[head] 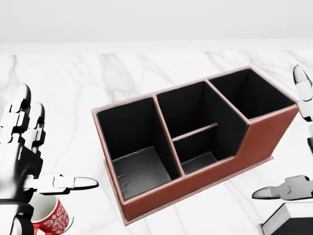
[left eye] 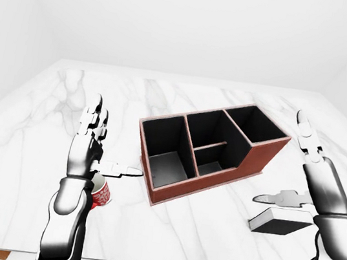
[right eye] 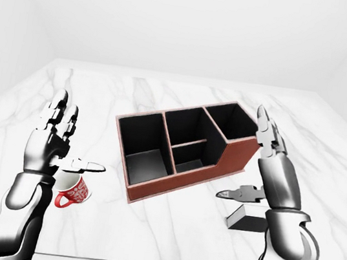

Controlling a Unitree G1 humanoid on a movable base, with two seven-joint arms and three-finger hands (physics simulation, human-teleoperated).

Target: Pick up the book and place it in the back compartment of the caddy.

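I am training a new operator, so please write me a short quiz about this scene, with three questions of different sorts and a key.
1. True or false: the book already stands inside the caddy.
2. Which object lies beside the left hand in the left-eye view? A) a red mug B) a bowl C) a pen
3. Fill in: the right hand is ____, its fingers spread above the book.

Key:
1. False. The book lies flat on the marble table, to the right of the caddy.
2. A, the red mug.
3. open
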